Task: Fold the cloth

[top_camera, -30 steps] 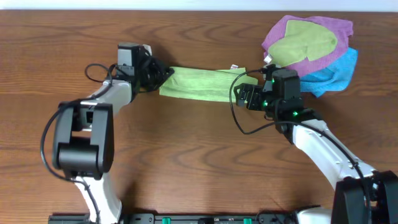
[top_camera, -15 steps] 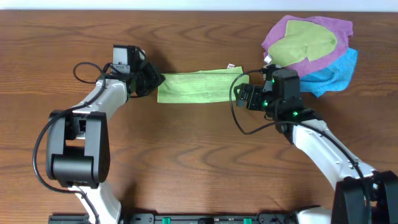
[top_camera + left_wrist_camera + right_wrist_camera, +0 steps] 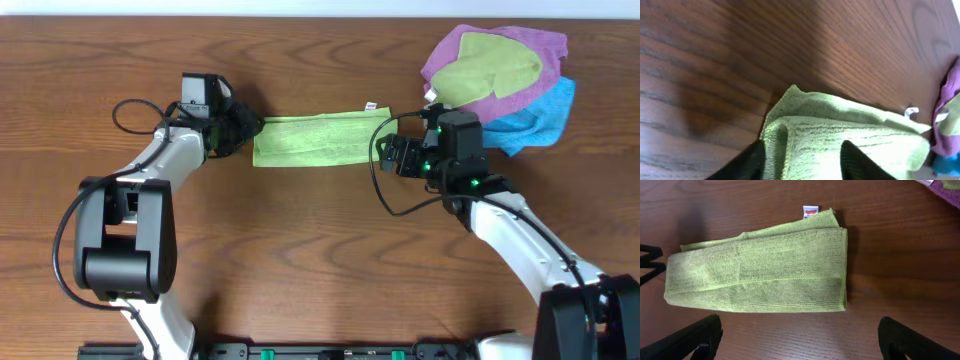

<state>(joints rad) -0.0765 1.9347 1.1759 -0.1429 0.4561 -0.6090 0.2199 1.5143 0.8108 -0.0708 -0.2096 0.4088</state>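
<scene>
Folded cloth (image 3: 318, 140) flat on table (image 3: 300, 250), left end effector (image 3: 243, 128) at its end.

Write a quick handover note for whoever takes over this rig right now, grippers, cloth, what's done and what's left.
Left gripper: jaws open at the cloth's left end, holding nothing.
Right gripper: jaws open, beside the cloth's right end, holding nothing.
Cloth: flat on the table, folded into a long strip, white tag at the far edge.
Done: lengthwise fold.
Left: probably fold it end to end.
</scene>
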